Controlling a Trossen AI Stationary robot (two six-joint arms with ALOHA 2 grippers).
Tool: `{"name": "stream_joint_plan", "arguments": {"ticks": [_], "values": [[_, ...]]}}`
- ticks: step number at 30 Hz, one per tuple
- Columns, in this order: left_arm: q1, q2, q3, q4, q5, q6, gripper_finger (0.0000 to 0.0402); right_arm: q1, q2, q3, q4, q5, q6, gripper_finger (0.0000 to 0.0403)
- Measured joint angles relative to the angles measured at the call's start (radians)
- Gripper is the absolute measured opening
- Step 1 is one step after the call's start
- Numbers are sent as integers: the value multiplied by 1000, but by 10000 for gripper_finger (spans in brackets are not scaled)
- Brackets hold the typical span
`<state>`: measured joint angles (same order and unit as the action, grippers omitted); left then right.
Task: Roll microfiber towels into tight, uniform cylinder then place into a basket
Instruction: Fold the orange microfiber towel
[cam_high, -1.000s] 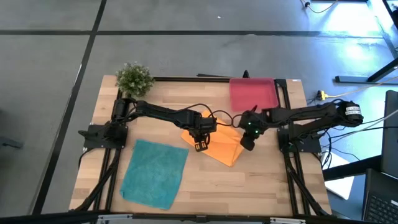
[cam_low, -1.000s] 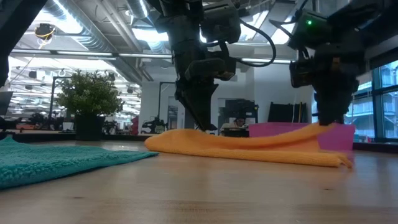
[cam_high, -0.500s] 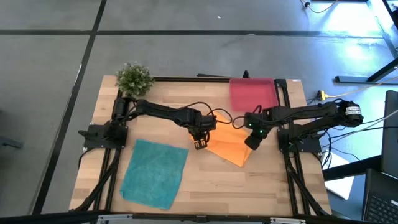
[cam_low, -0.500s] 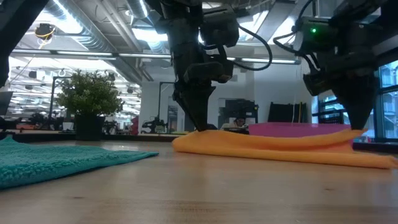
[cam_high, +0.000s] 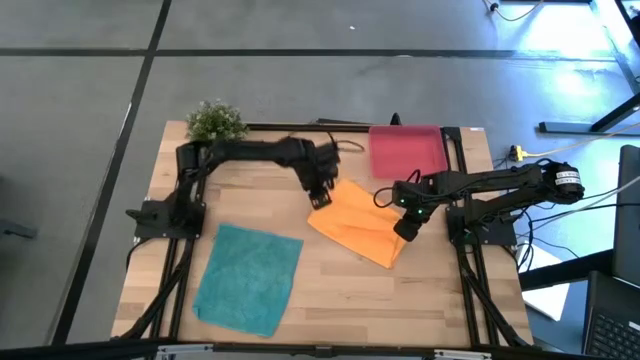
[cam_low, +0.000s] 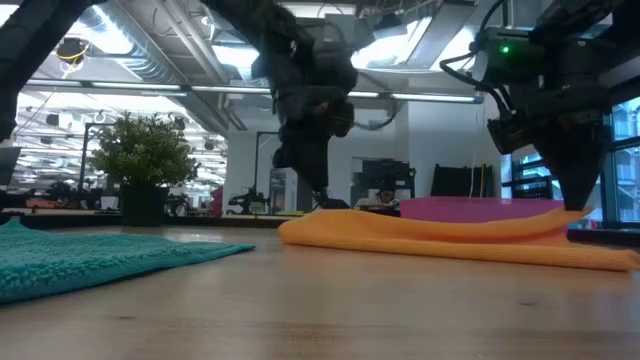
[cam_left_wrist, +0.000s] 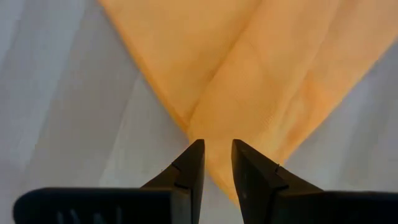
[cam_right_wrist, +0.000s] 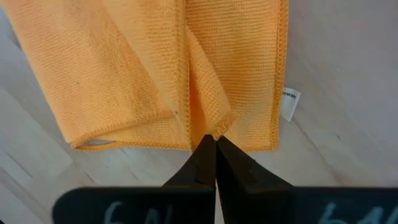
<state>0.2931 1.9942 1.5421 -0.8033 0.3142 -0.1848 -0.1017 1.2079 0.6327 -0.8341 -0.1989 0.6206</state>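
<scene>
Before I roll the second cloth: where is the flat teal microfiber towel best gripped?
Probably at a corner of the teal microfiber towel, nearest the left gripper, coming from above. It lies flat and unfolded on the wooden table, so only edges and corners offer a pinchable lip.

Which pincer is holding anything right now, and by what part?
The right pincer pinches the folded orange microfiber towel at its edge fold; the left pincer holds nothing.
</scene>
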Motion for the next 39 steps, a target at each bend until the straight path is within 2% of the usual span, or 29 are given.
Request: {"name": "stream_joint_plan", "arguments": {"ticks": [4, 7, 17, 29, 34, 39], "values": [[72, 24, 2, -10, 210, -50, 72, 0, 0, 0, 2, 24, -3, 2], [93, 47, -2, -37, 261, -110, 72, 0, 0, 0, 8, 26, -16, 2], [94, 50, -4, -50, 257, -206, 72, 0, 0, 0, 15, 24, 37, 2], [74, 50, -127, 149, 226, -280, 72, 0, 0, 0, 22, 23, 85, 2], [70, 50, -145, 173, 162, -280, 72, 0, 0, 0, 22, 22, 85, 2], [70, 50, -151, 174, 164, -279, 72, 0, 0, 0, 22, 22, 85, 2]]}}
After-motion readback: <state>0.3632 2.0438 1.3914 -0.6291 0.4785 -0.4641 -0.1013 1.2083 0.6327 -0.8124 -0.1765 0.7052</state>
